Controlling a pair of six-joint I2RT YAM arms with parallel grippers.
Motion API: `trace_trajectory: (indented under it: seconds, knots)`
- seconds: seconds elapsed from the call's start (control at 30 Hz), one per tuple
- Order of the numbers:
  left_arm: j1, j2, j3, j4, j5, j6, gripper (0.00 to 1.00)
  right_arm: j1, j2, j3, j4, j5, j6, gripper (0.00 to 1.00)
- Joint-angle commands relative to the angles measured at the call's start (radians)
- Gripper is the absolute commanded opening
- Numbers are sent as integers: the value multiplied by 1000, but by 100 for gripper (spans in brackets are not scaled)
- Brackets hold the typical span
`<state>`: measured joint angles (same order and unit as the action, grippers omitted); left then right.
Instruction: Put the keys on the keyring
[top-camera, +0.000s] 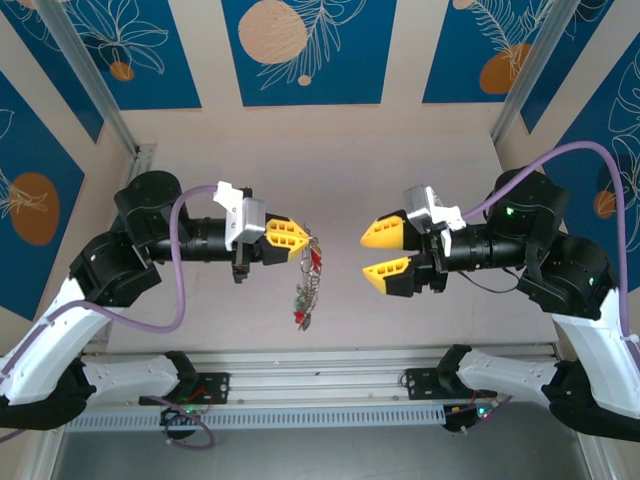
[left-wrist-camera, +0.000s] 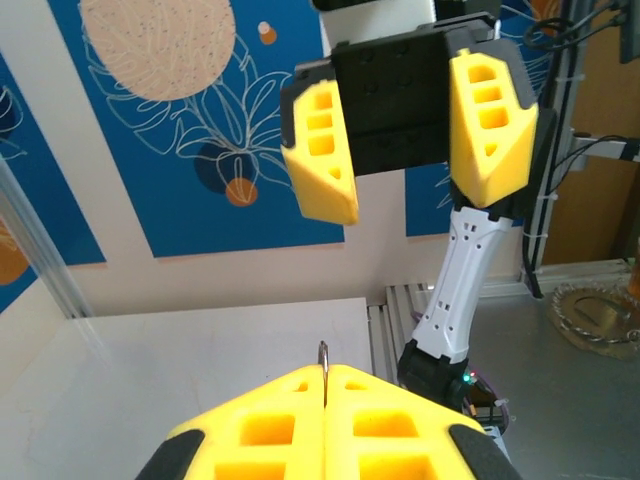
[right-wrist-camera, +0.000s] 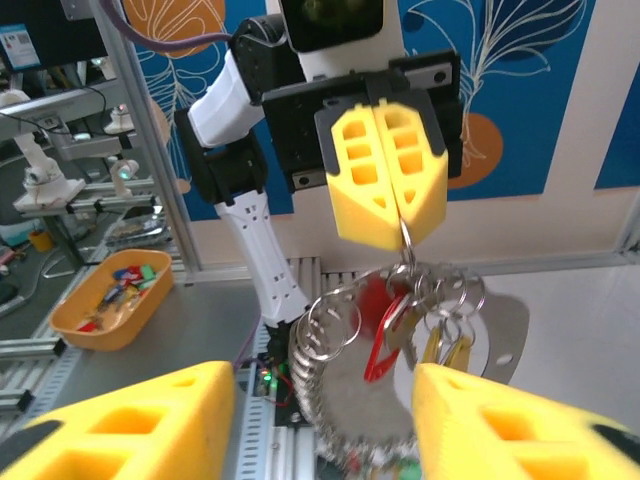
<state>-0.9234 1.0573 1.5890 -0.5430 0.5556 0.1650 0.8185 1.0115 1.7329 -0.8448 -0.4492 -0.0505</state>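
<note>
Right wrist view: orange tray (right-wrist-camera: 100, 335) holds coloured bits (right-wrist-camera: 130, 282); left claw (right-wrist-camera: 395, 225) pinches keyring (right-wrist-camera: 404, 243).

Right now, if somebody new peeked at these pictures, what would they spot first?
The bright yellow left claw catches the eye first. In the middle of the top view, it is pinched shut on the keyring, with a jangly bunch of keys dangling below it, one of them red. Facing it from the right side, the right claw is half open.

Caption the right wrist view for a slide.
Left gripper dangles the keyring and keys before the open right gripper.
</note>
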Motion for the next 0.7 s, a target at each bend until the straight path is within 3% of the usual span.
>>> trace_trajectory:
  seconds: [0.0, 0.37, 0.43, 0.67]
  knots:
    - [-3, -22, -14, 94, -65, -36, 0, 5, 28, -42, 60, 64, 2, 56]
    - [-2, -26, -121, 137, -159, -77, 0, -25, -101, -329, 266, 195, 33, 80]
    - [-2, -25, -127, 111, -205, -86, 0, -48, -109, -362, 258, 194, 46, 100]
    - [-2, -26, -162, -44, -370, -128, 0, -160, -129, -503, 288, 170, 111, 99]
